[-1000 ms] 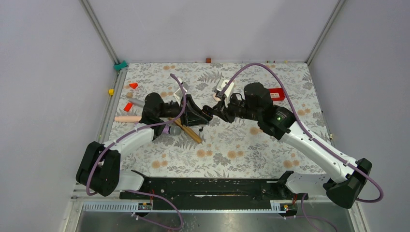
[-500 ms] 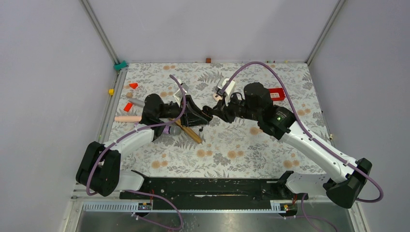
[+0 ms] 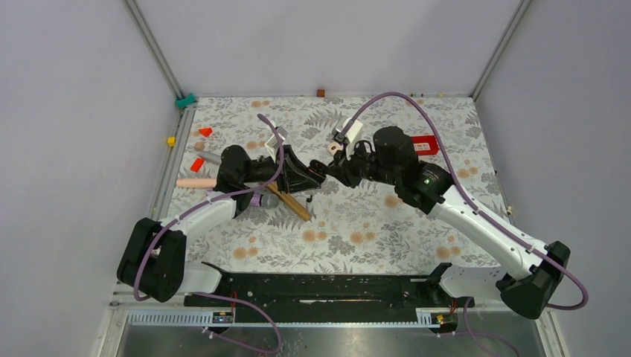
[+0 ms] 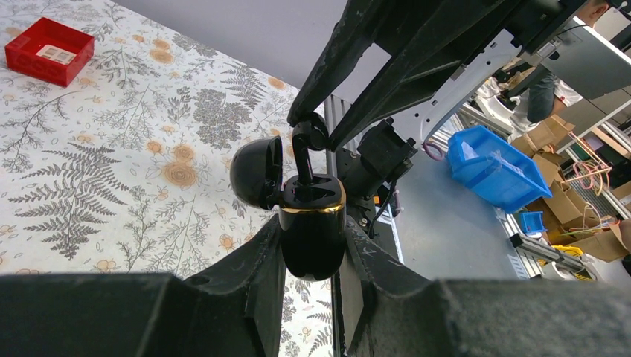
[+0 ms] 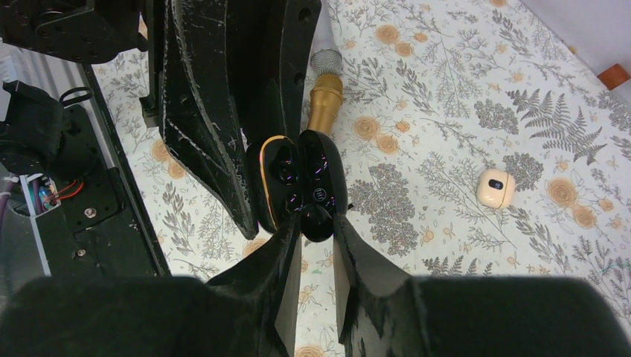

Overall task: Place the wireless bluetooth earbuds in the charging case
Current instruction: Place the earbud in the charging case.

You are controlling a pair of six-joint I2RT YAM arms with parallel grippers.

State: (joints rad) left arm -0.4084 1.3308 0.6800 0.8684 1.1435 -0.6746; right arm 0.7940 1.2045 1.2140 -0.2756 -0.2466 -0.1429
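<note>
Black and glossy, the case (image 4: 312, 236) is clamped upright by its lower half between the fingers of the left gripper (image 3: 315, 177), above the floral cloth (image 3: 357, 223) near the middle of the table. Its lid (image 4: 255, 172) is swung open to one side, and a gold rim is seen around the open mouth. One earbud (image 4: 303, 152) is pinched by its upper end between the drawn-together fingers of the right gripper (image 5: 316, 223). Its lower end is set against the mouth of the case; whether it is fully seated cannot be told. A gold microphone (image 5: 325, 100) is seen lying on the cloth beneath the grippers. A small cream object (image 5: 495, 187) is seen well apart from it, and a red box (image 3: 425, 145) just beyond the right arm.
</note>
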